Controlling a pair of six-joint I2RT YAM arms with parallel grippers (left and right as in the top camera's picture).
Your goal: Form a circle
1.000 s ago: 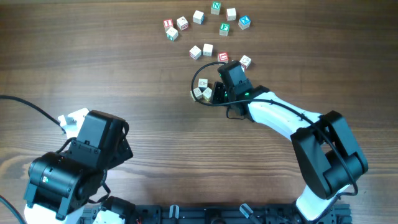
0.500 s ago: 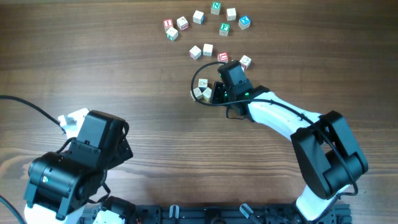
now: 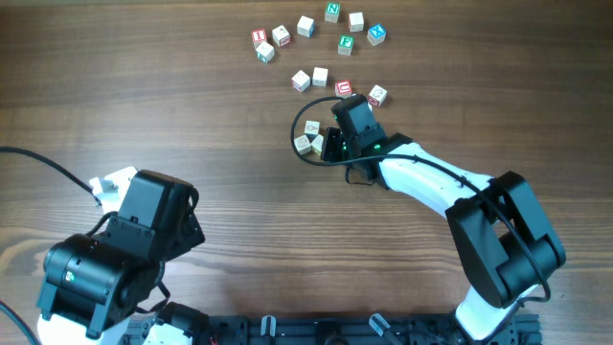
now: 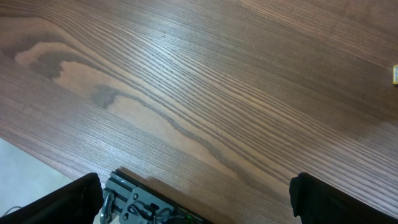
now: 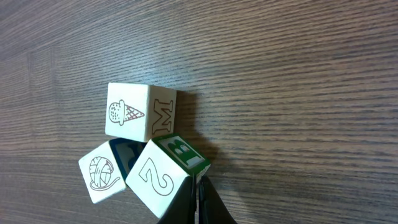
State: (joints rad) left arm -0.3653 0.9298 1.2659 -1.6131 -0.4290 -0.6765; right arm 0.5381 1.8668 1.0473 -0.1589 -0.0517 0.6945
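Alphabet cubes [image 3: 316,50] scattered, no ring; right gripper [image 5: 198,198] jaws closed, empty, touching three-cube cluster [image 5: 144,155]; left gripper [image 4: 193,198] jaws wide

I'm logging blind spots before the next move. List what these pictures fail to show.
- Overhead: right gripper fingertips, hidden under its own wrist body.
- Right wrist: the blue side of the yarn cube, partly covered by the cube marked 2.
- Left wrist: yellow object, cut off by the right edge.
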